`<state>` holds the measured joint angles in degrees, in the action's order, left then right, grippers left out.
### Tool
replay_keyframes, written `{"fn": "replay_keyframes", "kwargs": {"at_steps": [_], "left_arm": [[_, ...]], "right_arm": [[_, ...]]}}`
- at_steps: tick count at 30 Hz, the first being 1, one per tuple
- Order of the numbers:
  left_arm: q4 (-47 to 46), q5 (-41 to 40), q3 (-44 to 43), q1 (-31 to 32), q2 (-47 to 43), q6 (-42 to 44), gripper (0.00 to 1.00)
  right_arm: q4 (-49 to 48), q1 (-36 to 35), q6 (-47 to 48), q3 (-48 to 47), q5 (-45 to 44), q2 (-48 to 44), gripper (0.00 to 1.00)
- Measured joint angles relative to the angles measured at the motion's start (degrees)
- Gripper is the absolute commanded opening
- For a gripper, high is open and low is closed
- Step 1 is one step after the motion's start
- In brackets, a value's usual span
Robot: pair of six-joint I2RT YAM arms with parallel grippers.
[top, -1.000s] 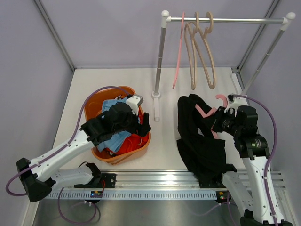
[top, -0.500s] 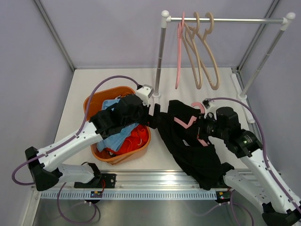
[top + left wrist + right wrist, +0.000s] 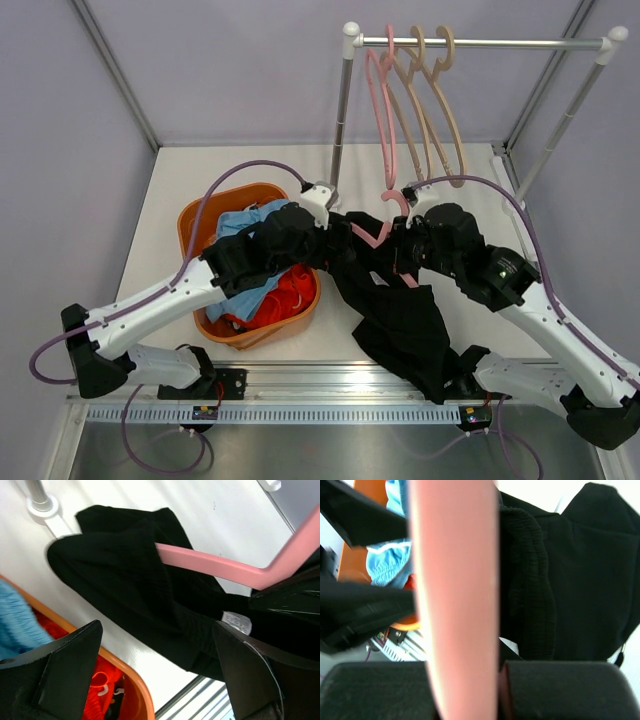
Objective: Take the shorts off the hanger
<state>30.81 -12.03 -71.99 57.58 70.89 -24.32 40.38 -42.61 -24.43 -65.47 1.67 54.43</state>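
Observation:
The black shorts (image 3: 400, 320) hang on a pink hanger (image 3: 375, 232) and trail down onto the table. My right gripper (image 3: 398, 248) is shut on that hanger; in the right wrist view the pink bar (image 3: 455, 580) runs between its fingers (image 3: 565, 690), with the shorts' waistband (image 3: 530, 580) beside it. My left gripper (image 3: 335, 245) is open at the shorts' left edge. In the left wrist view the black fabric (image 3: 130, 580) and the hanger's bar (image 3: 210, 565) lie just beyond its spread fingers (image 3: 70, 670). Light blue shorts (image 3: 240, 225) and orange shorts (image 3: 285, 300) lie in the basket. I see no camouflage pair.
The orange basket (image 3: 215, 330) stands at the left, under my left arm. A clothes rack (image 3: 480, 42) stands at the back right with one pink hanger (image 3: 385, 130) and beige hangers (image 3: 440, 130) on it. Its left post (image 3: 340, 130) is just behind my left gripper.
My right gripper has carried the hanger and black shorts left. My left arm has swung right, out of the basket, to the shorts' edge.

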Motion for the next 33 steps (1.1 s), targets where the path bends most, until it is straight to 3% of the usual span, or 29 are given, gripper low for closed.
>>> {"fn": "replay_keyframes", "kwargs": {"at_steps": [9, 12, 15, 16, 19, 20, 23, 26, 33], "left_arm": [[-1.97, -2.05, 0.00, 1.73, 4.11, -1.27, 0.90], [-2.23, -4.57, 0.02, 1.70, 4.26, -1.66, 0.82], [-2.47, -7.19, 0.02, 1.70, 4.26, -2.12, 0.59], [-2.49, -7.87, 0.02, 1.70, 4.26, -2.23, 0.47], [-2.67, -9.90, 0.00, 1.68, 4.33, -2.12, 0.30], [-2.64, -10.45, -0.11, 1.66, 4.46, -2.10, 0.19], [-2.47, -11.69, -1.29, 1.60, 5.51, -1.86, 0.05], [-2.43, -12.28, -2.01, 1.31, 5.90, -1.64, 0.00], [-1.42, -13.51, -4.17, -3.69, 6.08, -2.29, 0.00]], "right_arm": [[0.24, -4.11, -0.02, -3.06, -5.33, 2.73, 0.00], [0.35, -4.98, -0.02, -3.63, -6.25, 2.73, 0.00], [0.46, -6.27, -0.04, -3.76, -7.17, 2.71, 0.00], [0.61, -6.75, -0.07, -3.76, -7.28, 2.71, 0.00], [1.29, -8.22, -0.17, -3.76, -8.13, 2.56, 0.00], [1.42, -8.68, -0.26, -3.76, -8.28, 2.40, 0.00], [1.66, -10.36, -0.50, -3.76, -9.14, 1.53, 0.00], [2.32, -11.19, -0.76, -3.76, -10.19, 0.00, 0.00], [2.43, -12.44, -0.85, -3.76, -11.72, -4.55, 0.00]]}}
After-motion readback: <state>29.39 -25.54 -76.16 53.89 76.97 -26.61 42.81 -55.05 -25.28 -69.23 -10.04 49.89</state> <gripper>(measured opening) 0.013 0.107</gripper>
